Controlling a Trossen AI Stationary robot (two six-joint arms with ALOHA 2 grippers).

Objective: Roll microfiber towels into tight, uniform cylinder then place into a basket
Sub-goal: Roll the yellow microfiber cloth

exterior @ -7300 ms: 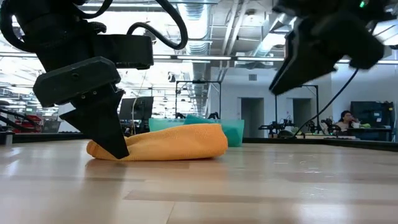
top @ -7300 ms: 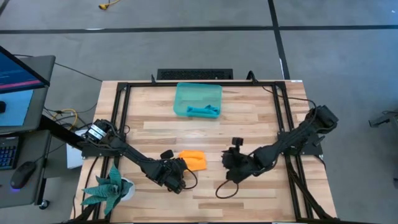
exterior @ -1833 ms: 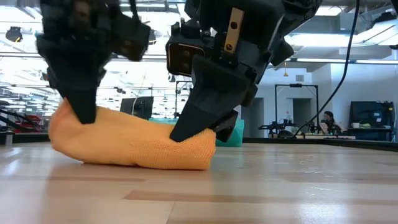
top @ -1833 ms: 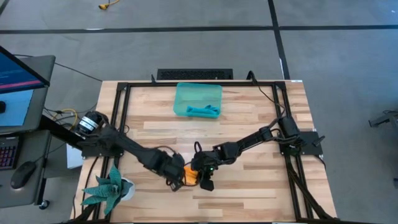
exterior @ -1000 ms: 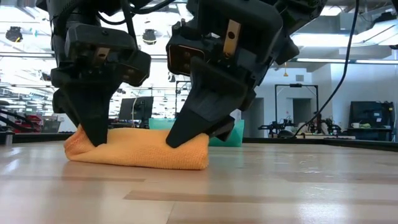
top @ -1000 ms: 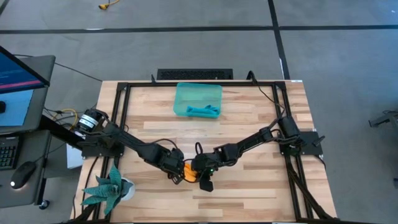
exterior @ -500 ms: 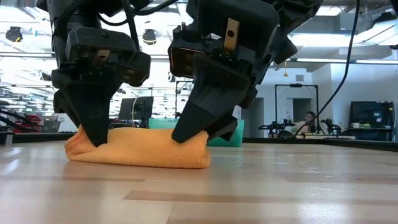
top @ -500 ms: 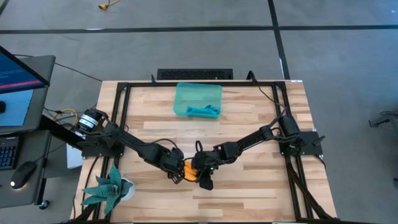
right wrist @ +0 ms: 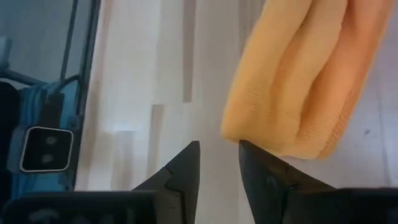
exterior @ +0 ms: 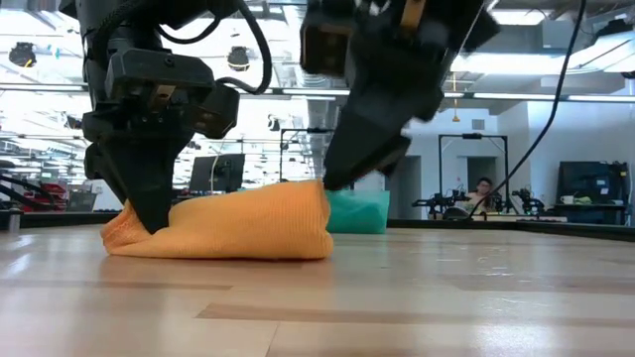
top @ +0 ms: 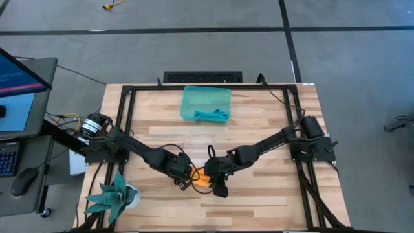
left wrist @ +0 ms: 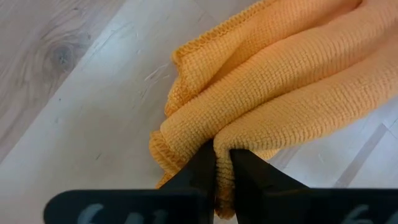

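Orange towel (exterior: 223, 230) is lying rolled on the surface, the left claw (left wrist: 222, 163) clenching 1 end to anchor it while the right claw (right wrist: 217, 163) is hovering released.

Left pincer (left wrist: 222, 163) tight on orange towel (left wrist: 280, 81) fold, wood tabletop (left wrist: 68, 112) beneath.

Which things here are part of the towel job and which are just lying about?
Job: orange towel, pinched at one end by the left gripper; right gripper, off the towel; teal towel in the basket.

Lying about: plant, black keyboard, monitor, mouse.
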